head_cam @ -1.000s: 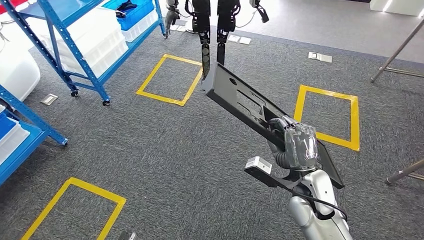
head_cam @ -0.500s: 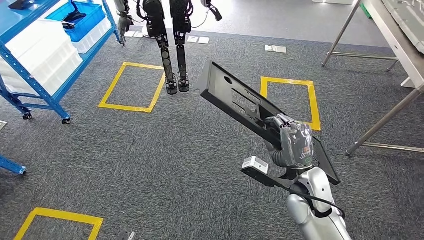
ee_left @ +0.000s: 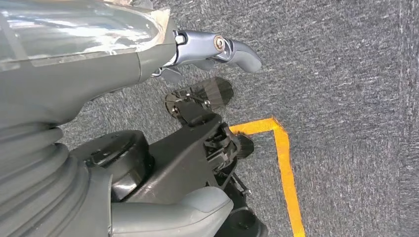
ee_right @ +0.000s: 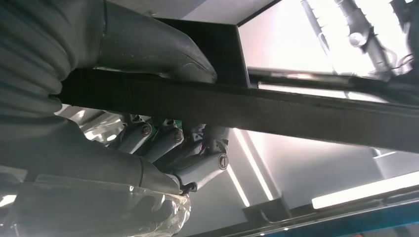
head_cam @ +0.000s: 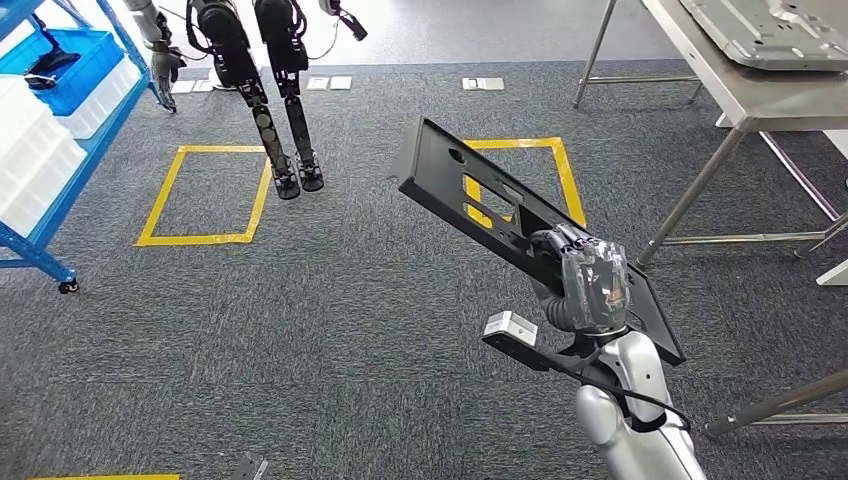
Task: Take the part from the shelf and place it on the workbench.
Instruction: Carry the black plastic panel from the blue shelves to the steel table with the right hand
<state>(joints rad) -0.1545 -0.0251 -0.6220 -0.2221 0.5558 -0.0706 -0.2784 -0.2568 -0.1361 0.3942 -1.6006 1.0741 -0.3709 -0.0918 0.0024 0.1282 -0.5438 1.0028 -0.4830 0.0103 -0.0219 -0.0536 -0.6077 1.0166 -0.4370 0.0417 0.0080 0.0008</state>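
- Where the right hand [head_cam: 592, 283] wraps the black part [head_cam: 470, 195], its fingers hide the middle section.
- The part slants toward ten o'clock above the carpet [head_cam: 300, 320].
- The workbench [head_cam: 770, 95] stands at two o'clock, cut off.
- The left hand [ee_left: 99, 74] hangs with fingers loosely spread, holding nothing.

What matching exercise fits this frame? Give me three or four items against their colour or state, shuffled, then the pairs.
Column 1:
1. part
2. right hand
3. workbench
4. floor square

Column 2:
A. yellow tape outline
B. grips the part
C. black, long, held above the carpet
D. grey metal, at upper right

Pairs: 1-C, 2-B, 3-D, 4-A
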